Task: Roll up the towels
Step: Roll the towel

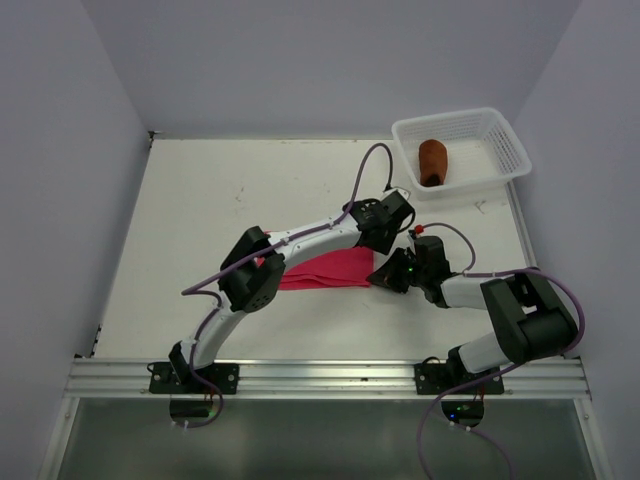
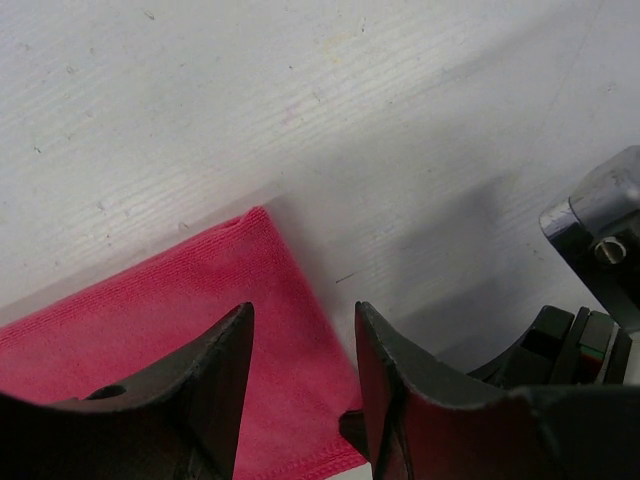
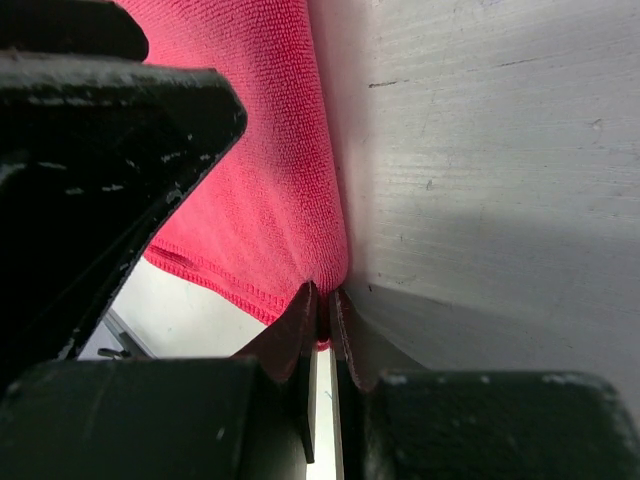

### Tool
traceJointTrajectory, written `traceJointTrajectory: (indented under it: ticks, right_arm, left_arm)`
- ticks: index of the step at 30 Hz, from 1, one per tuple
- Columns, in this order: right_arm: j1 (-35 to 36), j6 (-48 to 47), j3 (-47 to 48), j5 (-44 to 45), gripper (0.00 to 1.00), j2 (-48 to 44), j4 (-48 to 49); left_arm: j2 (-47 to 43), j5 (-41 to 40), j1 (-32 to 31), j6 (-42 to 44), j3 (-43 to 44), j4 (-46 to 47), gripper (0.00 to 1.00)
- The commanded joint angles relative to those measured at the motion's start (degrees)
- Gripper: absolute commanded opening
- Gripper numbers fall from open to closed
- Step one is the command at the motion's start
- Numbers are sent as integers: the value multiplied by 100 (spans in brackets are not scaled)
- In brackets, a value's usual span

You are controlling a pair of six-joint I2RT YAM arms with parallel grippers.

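Progress: the rust-brown towel sits in the white mesh basket at the far right corner of the tabletop; it is a compact bundle, judged already rolled. The pink towel lies flat and unrolled at mid-tabletop, partly under the left arm; the task is judged about half done, with the pink roll not yet begun.

Claws: the right claw is pinched tight on a corner at the pink towel's right end, cloth caught between the tips; the left claw stands about half parted over the edge of that same end, gripping nothing, the hem lying below the gap.

Views: only the overhead view shows the basket, the brown towel and the run of the pink towel; the fingertips of both claws are hard to make out there. Only the right wrist view proves the pinch; only the left wrist view shows the bare gap between its own fingers, with part of the other arm's body at the right edge.
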Motion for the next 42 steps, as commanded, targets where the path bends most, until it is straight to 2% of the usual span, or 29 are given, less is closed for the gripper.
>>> traceJointTrajectory:
  ticks: [1,23,28,38,42]
  right_arm:
    - [57,-209,-192,323,0,41,-407]
    - [48,-455,-341,375,0,15,-407]
    - [75,-456,-394,402,0,76,-249]
    - [180,-420,-403,393,0,332,6]
    - [224,-525,-447,586,0,183,-99]
  left_arm:
    - [50,-51,-20,-78,45,388,49]
    - [534,-667,42,107,11,643,49]
    - [587,-816,51,133,2,459,45]
    - [806,-614,86,46,45,503,40]
    - [868,-632,138,-33,29,485,33]
